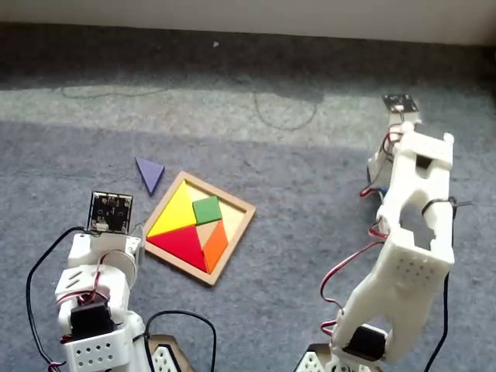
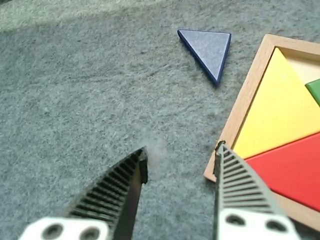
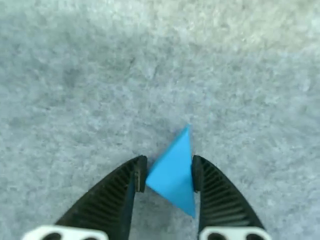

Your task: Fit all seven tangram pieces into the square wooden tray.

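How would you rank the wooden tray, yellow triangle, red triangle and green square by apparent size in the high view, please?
1. Wooden tray.
2. Yellow triangle and red triangle: they look alike, so no ranking between them.
3. Green square.

No text, label, brand, number or sign is showing legibly on the wooden tray [image 1: 221, 193], nor on anything lying around that tray
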You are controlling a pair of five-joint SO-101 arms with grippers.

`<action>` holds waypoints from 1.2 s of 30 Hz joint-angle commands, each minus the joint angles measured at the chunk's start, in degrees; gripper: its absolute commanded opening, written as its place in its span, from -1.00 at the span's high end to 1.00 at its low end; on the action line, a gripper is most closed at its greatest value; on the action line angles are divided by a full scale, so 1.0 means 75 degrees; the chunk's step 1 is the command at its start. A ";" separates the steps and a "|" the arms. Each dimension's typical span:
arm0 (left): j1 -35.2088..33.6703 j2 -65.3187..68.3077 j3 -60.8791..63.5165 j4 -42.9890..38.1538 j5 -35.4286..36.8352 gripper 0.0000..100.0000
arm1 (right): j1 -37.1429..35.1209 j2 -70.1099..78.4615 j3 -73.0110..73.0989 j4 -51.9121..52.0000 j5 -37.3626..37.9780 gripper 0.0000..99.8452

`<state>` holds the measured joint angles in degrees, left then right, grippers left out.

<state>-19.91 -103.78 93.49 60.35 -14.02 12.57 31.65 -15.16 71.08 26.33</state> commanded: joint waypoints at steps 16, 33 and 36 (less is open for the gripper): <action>-0.0064 -0.0100 -0.0123 0.0012 0.0035 0.54 | -0.1963 -0.0299 -0.3862 0.4015 0.0469 0.79; -0.0088 -0.0100 -0.0123 0.0012 0.0035 0.54 | -0.5585 -0.2772 0.0147 0.1588 0.0457 0.79; -0.0088 -0.0100 -0.0123 0.0012 0.0035 0.54 | -0.5984 -0.2772 0.0932 0.0381 0.0457 0.79</action>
<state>-19.91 -103.78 93.49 60.35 -14.02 -29.27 14.33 -11.56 82.51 29.23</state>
